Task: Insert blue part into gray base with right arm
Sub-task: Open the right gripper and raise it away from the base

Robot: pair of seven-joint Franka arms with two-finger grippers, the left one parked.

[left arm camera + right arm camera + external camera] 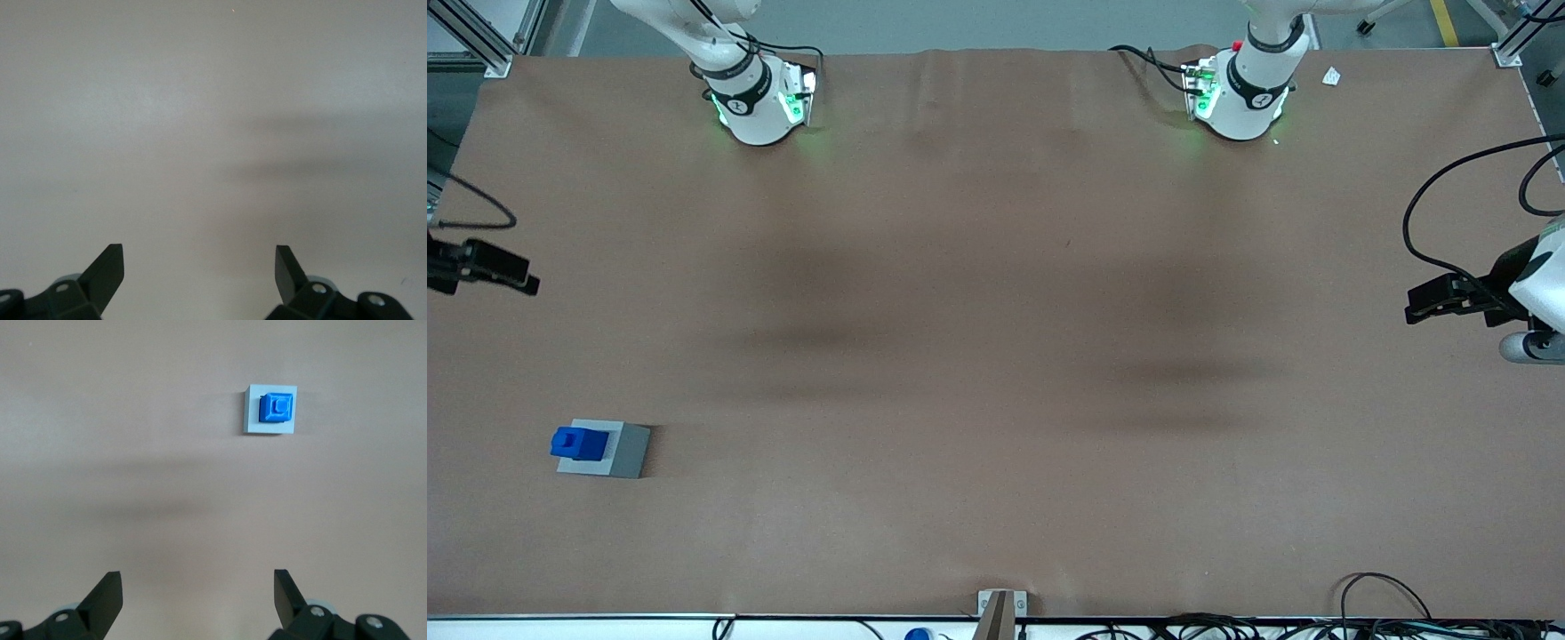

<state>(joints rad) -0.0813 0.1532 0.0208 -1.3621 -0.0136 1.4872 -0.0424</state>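
**Blue part seated in gray base; end effector raised with fingers apart**

Recess of the light-gray square plastic base (618, 450) holds the small bright-blue plastic part (579, 443), which stands up out of the top face with its narrower stepped end uppermost. The base rests flat on the brown paper-covered surface (996, 356), toward the working arm's end and nearer to the front camera than the white jointed right arm's green-lit foot (760, 102).

From the front, the blue part hides most of the recess and looks shifted toward the outer edge of the base; a slanted gray side wall is visible. The right arm's black end effector (480, 265) appears at that picture's edge, farther from the front camera than the base and well apart from it; its fingers cannot be made out there.

The right wrist camera looks straight down and gives what the front one lacks: the blue part (276, 408) sits inside the gray base (252, 420), with a gray border visible around it, wider on some sides than others. That camera also shows the end effector (197, 593) with its two dark fingers (107, 593) spread wide, gripping nothing, high above bare brown surface, and clear of the base.
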